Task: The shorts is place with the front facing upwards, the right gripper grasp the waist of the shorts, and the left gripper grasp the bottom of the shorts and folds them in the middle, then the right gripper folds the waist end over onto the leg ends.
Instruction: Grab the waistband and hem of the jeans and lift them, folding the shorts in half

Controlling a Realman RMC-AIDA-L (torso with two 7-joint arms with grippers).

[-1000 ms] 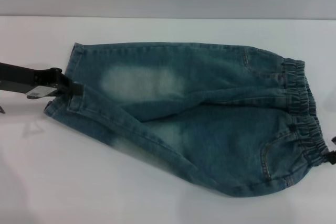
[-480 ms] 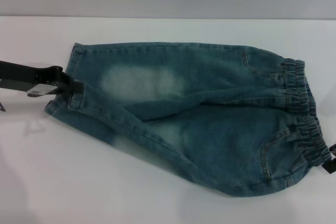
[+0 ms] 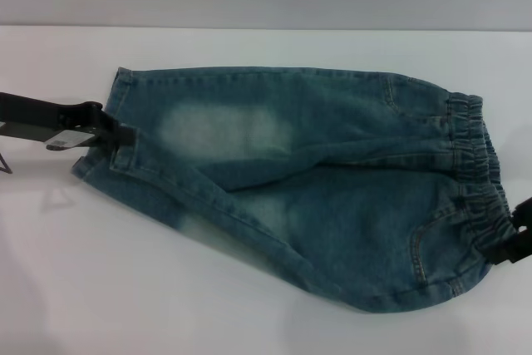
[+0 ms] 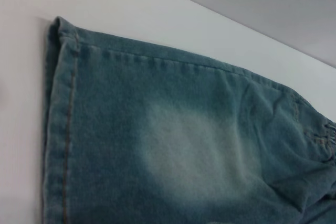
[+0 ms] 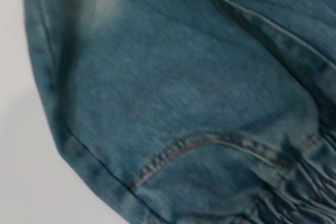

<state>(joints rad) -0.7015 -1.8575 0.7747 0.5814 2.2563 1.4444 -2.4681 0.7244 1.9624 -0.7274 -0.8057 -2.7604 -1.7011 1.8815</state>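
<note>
Two hands are at opposite ends of the shorts (image 3: 316, 193), which lie spread on the white table (image 3: 125, 288), front side up, waistband toward the robot's right and leg hems toward its left.

Left hand (image 3: 123, 134): arm enters low and nearly level from the left edge of the head view. Slim black fingers reach onto the bottom of the shorts (image 3: 116, 126) at the hem between the two legs. The tips touch the denim; they are pinched on the cloth, not merely resting against it.

Right hand (image 3: 517, 239): two parted black fingers show at the right edge of the head view, just beside the gathered elastic waist (image 3: 482, 180) at its nearer corner. The fingers are part open; any grip on the cloth cannot be told.

Head view only: whole garment outline, both pale thigh patches, the nearer leg lying at a slant with a raised fold along its inner seam.

Left wrist view only: close look at the far leg hem (image 4: 60, 129) with its orange stitch line, flat against the table, and one pale patch (image 4: 194, 150). No fingers visible there.

Right wrist view only: curved pocket stitching (image 5: 210, 148) and elastic gathers (image 5: 299, 192), with the side seam edge on the table. No fingers visible there either.
</note>
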